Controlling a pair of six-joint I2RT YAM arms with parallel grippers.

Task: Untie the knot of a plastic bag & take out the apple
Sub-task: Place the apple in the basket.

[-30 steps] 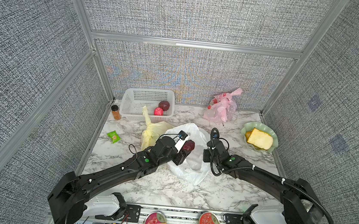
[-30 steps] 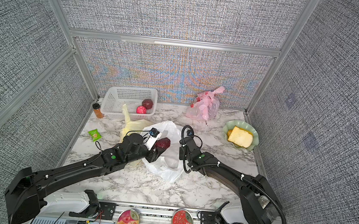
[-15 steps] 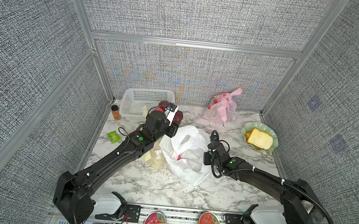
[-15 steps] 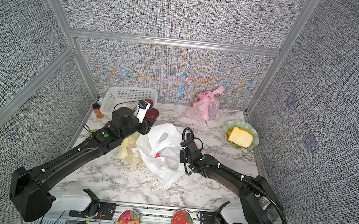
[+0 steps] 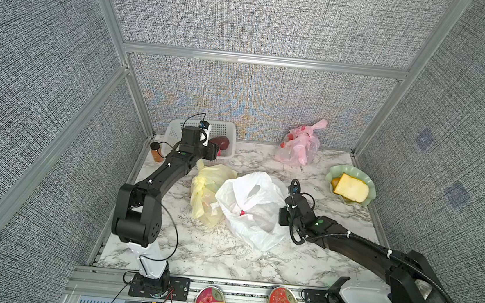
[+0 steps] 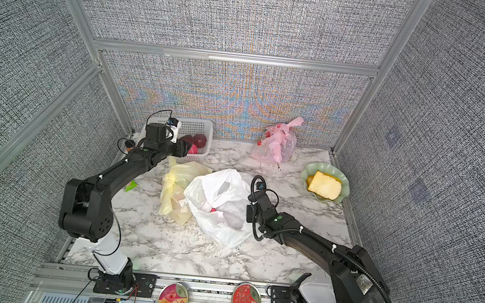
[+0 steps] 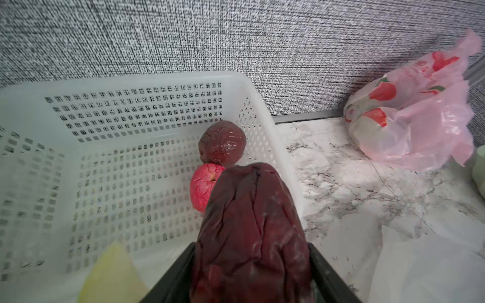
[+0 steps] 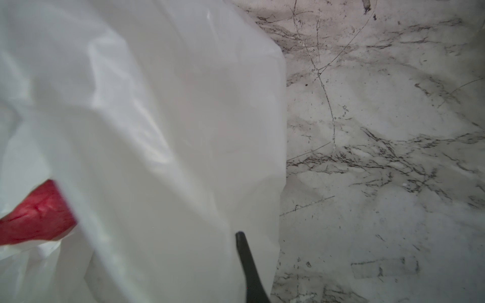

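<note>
In both top views the left arm reaches toward the back left corner, with the left claw (image 5: 214, 152) over a white basket (image 5: 173, 129). The white bag (image 5: 248, 219) lies crumpled in the middle of the marble table (image 5: 210, 255), touching a yellow bag (image 5: 206, 185) beside it. The right claw (image 5: 282, 217) sits against the white bag's right edge. A pink bag (image 5: 297, 148) rests by the back wall. A green dish (image 5: 351, 169) holding bread (image 5: 351, 189) stands at the right.

In the left wrist view the left claw (image 7: 251, 246) is clamped on the apple (image 7: 249, 215). The apple is dark red and wrinkled, and it is held over the inside of the basket (image 7: 157, 78). Inside the basket a dark round fruit (image 7: 222, 143) and a pink-red fruit (image 7: 202, 183) lie touching.

In the right wrist view one black finger (image 8: 246, 262) shows. The jaws are together, pinching the white bag's film. Something red (image 8: 36, 212) shows inside the bag.
</note>
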